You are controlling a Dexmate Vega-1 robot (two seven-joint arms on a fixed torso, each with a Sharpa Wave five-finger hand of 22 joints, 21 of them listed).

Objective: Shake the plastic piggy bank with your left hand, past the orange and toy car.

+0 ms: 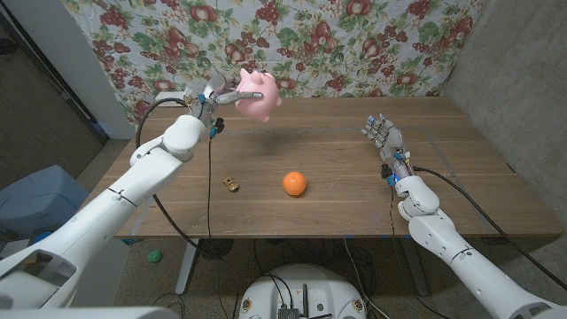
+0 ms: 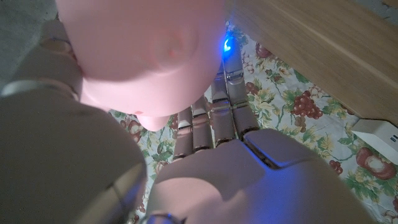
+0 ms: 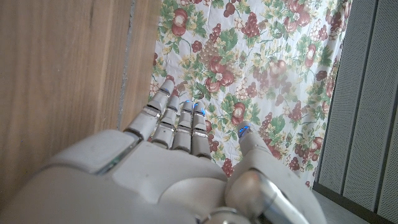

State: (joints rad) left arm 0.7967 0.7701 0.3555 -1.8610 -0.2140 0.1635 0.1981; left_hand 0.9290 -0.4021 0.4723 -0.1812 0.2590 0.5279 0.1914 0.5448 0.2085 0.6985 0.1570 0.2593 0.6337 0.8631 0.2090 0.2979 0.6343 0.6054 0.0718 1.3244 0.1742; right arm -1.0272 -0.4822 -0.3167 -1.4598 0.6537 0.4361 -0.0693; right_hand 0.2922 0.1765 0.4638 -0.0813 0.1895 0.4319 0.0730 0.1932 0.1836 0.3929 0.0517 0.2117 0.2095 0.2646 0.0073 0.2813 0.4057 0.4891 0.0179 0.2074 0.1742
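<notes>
I see the wooden table (image 1: 461,186) before a fruit-print cloth (image 1: 354,44). My left hand (image 1: 211,102) grips the smooth pink plastic piggy bank (image 1: 257,95) in the air above the table's far left. My right hand (image 1: 384,137) is held level, fingers apart, holding nothing. The round orange (image 1: 294,183) sits mid-table, the small toy car (image 1: 231,184) to its left.

Both arms are clad in smooth white rounded shells, jointed in segments. A black cable runs outside each arm, looping from the forearm toward the wrist. The left hand (image 1: 213,104) and right hand (image 1: 383,137) are grey metal with segmented fingers (image 3: 181,121) and darker gaps at the links. Small blue lights glow at the fingertips. In the wrist views the palms are pale grey plates with seam lines.
</notes>
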